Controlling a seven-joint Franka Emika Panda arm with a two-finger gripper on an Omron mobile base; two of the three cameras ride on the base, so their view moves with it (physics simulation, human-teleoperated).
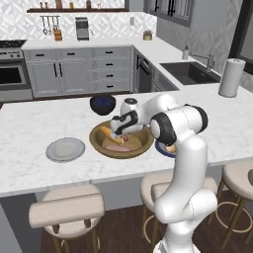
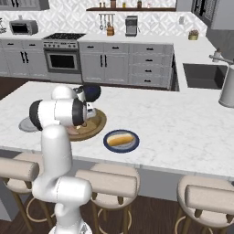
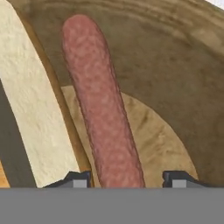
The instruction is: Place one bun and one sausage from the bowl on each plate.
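One sausage [image 3: 105,109] lies between the end effector [image 3: 127,178] fingertips inside the bowl [image 1: 141,147]; fingers spread beside it, contact unclear.

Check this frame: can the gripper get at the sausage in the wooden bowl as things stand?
Probably yes. In the hand view the sausage lies between the gripper's two fingers, nothing over it. The bun sits close beside one finger, inside the bowl.
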